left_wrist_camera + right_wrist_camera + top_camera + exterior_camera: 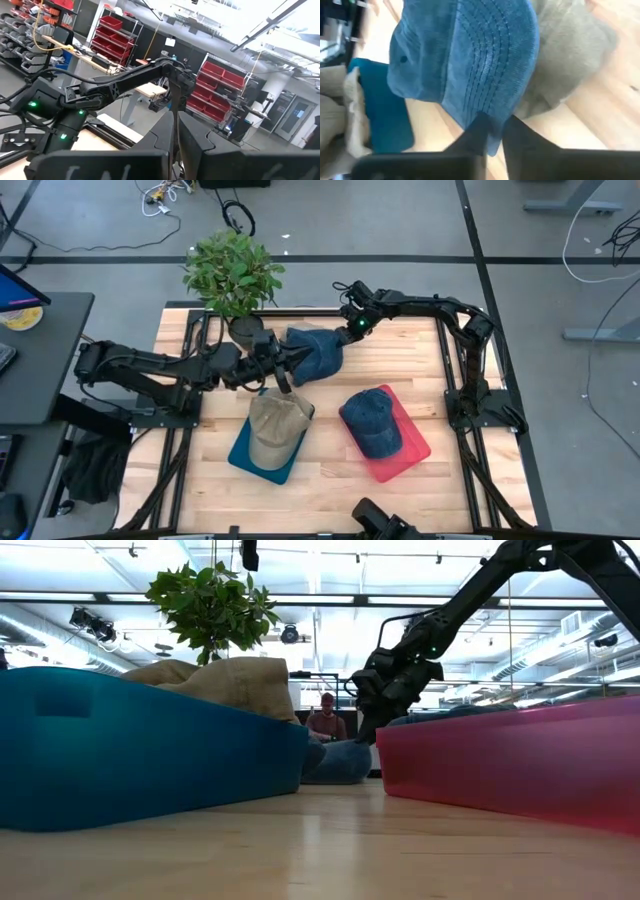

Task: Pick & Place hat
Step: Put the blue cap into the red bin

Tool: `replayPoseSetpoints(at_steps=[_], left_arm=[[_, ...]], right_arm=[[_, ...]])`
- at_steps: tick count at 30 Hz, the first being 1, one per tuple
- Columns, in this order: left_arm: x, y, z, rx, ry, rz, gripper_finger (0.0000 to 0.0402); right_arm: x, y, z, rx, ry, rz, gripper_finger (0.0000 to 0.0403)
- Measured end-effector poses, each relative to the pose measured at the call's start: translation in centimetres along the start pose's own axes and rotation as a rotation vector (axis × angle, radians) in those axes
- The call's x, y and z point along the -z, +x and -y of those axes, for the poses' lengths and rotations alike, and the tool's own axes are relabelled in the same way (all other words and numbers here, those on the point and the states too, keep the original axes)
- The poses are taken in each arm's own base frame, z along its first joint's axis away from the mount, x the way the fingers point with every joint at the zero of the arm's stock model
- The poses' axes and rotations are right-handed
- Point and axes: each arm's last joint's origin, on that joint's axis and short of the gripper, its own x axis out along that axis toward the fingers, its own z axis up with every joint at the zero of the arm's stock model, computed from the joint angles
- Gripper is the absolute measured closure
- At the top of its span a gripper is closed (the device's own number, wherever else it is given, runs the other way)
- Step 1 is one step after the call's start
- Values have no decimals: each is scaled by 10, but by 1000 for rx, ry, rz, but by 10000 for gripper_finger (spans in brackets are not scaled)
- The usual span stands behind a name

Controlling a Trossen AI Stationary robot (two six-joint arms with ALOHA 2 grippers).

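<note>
A blue corduroy hat [315, 352] lies at the table's far middle, near the potted plant; it also shows in the right wrist view [470, 65] and the low view [340, 760]. My right gripper [350, 330] [492, 132] is shut on its brim. A tan hat [275, 428] rests in a teal tray [245, 455]. A dark blue hat [375, 420] rests in a red tray [415, 450]. My left gripper [284, 377] [175, 135] is shut, hovers over the blue hat's left part and holds nothing. My right gripper pinches the blue hat's brim at its edge [487, 112] between the two fingers. It comes from the table's far right side, slanting down. The hat's crown [340, 762] appears to rest on the table.
A potted plant [232, 275] stands at the far left corner, close to both grippers. A greyish-tan cloth [570, 60] lies beside the blue hat. The two trays fill the middle of the table. Bare wood shows along the near edge [330, 490]. A person [325, 720] sits beyond the table.
</note>
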Motion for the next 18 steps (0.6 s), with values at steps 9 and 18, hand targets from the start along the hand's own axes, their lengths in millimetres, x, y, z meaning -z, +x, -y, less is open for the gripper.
replayPoseSetpoints(at_steps=[9, 18], left_arm=[[5, -5, 11, 43, 42, -19, 374], [5, -6, 13, 48, 85, -20, 374]], right_arm=[[0, -18, -12, -30, 24, 32, 391], [9, -62, -50, -86, -52, 97, 393]])
